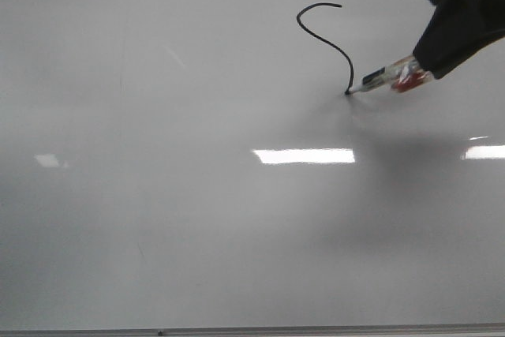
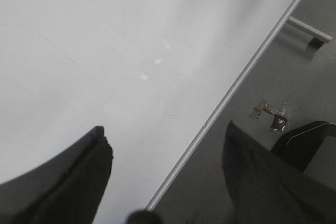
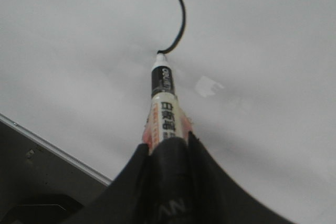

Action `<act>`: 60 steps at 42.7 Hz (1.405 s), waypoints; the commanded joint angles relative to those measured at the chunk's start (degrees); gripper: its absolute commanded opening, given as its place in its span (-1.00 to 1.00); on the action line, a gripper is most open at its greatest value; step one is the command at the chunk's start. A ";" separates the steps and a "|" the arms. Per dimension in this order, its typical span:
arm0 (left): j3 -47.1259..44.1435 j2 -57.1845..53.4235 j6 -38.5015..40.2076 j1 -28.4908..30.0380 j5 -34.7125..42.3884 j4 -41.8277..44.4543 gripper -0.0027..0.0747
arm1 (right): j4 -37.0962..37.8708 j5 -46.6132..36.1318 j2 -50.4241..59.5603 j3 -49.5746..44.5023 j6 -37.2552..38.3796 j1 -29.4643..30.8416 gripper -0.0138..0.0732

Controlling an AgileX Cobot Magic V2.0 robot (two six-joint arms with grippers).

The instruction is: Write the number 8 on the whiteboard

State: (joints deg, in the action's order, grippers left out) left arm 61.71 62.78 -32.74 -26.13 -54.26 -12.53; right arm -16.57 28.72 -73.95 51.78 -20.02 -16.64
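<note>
While lying flat under both arms, filling the front view as one whiteboard (image 1: 158,219), glossy and pale, edged along the near side by a thin grey strip. Showing at far left only a dark corner of the left arm. Hanging over the board's border in the left wrist view as one left gripper (image 2: 168,182), fingers (image 2: 79,182) spread wide apart, gripping nothing, one over the board and the other past the strip over grey floor (image 2: 294,77). Counting one black stroke right of centre: the number 8 (image 1: 325,41), only partly drawn, a hooked top curving down into an S-shaped line. Touching the stroke's lower end with its tip, one marker (image 1: 387,76), slanting up to the right. Clamping tight around the marker's barrel, one right gripper (image 3: 168,153). Revealing only in the right wrist view the printed white label on the marker (image 3: 164,103); revealing only in the front view the stroke's hooked top.
</note>
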 commanded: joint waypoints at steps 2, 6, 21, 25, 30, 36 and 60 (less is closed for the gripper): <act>1.48 -1.03 0.53 0.06 3.03 -1.62 0.23 | -0.54 -7.75 -0.32 2.19 0.22 -2.71 -0.84; 1.48 -1.03 0.53 0.06 3.03 -1.62 0.23 | -0.54 -8.33 -1.40 4.50 0.29 -2.37 -0.84; 1.48 -1.03 0.53 0.06 3.03 -1.62 0.23 | -0.54 -4.09 -1.35 12.25 0.29 2.68 -0.84; 1.48 -1.03 0.53 0.06 3.03 -1.62 0.23 | -0.54 -4.17 -1.16 13.83 0.29 2.68 -0.84; 1.48 -1.03 0.53 0.06 3.03 -1.62 0.23 | 0.73 -3.88 -1.08 15.34 0.29 2.68 -0.84; 1.48 -1.03 0.53 0.06 3.03 -1.62 0.23 | 1.73 -3.69 -0.95 15.96 0.29 2.68 -0.84; 1.60 0.45 -19.22 -0.87 2.88 -20.34 0.31 | 1.69 18.67 11.97 15.72 -12.70 -6.39 -0.84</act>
State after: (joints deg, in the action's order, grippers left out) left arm 61.62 63.21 -48.15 -26.24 -54.14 -27.18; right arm -14.28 44.68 -64.67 65.80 -28.59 -21.32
